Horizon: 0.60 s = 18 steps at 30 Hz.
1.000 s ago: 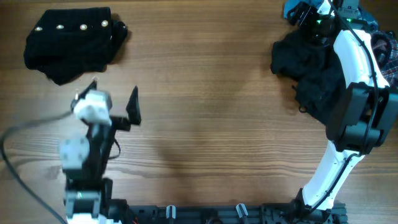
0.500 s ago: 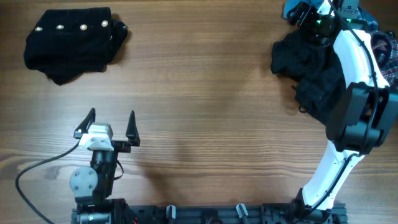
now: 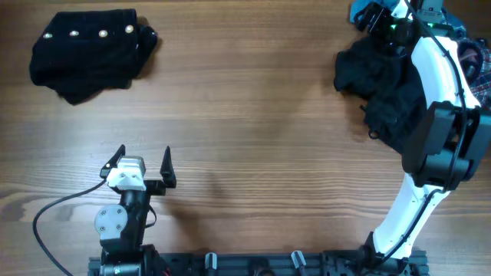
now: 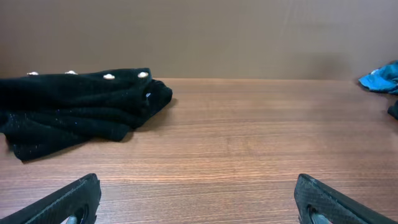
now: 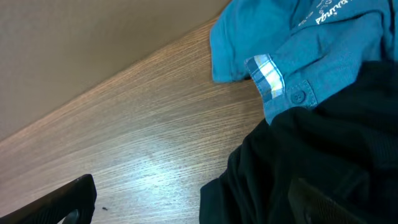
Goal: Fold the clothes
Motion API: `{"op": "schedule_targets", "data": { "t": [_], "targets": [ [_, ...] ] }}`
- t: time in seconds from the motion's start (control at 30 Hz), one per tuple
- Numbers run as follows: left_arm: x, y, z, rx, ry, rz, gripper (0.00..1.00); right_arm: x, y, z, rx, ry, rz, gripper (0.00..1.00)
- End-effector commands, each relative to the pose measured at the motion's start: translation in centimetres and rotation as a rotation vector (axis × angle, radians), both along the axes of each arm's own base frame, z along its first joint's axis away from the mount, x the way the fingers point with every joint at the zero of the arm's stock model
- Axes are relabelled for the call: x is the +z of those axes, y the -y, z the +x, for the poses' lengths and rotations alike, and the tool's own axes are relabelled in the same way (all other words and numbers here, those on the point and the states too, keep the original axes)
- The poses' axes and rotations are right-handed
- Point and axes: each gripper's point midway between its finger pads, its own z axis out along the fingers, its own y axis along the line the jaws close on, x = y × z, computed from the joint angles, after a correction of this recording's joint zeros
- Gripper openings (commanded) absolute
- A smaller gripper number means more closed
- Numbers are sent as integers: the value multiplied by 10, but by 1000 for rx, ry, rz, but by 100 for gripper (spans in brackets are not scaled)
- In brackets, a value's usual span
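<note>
**Grippers both spread and empty, one bundle done, a heap to go**

We take the black buttoned garment [image 3: 88,54] as our landmark. It lies in a compact bundle at a far corner of the desk [image 3: 253,115], its row of pale buttons [image 3: 102,34] facing up, and we judge it folded. The left gripper [image 3: 143,153] hangs well on the near side of that garment, jaws wide, holding nothing. The right gripper [image 5: 193,182], well across the desk from the garment, is also released and empty. It hovers over the rest of the clothes, a rumpled black heap [image 3: 383,84] with a teal-blue garment [image 5: 298,43] lying against it.

We see the main risk there. The black and teal cloths overlap under those jaws, so a careless pinch could take both layers and lift a tangle. The right arm also lies across the heap and could drag it. A plaid piece [image 3: 482,73] sits farthest from the buttoned garment, at the desk's edge, and may slide off if the pile is pulled.

The desk is bare wood-grain between the two piles. Behind the buttoned garment stands a plain brown wall [image 4: 199,31].
</note>
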Motion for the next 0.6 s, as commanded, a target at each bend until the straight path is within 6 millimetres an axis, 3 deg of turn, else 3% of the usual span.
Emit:
{"op": "schedule_targets", "data": {
  "t": [0.0, 0.57],
  "targets": [
    [9, -4, -2, 23, 47, -9, 100, 0, 0, 0, -11, -2, -6, 100],
    [2, -4, -1, 23, 14, -11, 100, 0, 0, 0, -11, -2, -6, 100]
  ]
}}
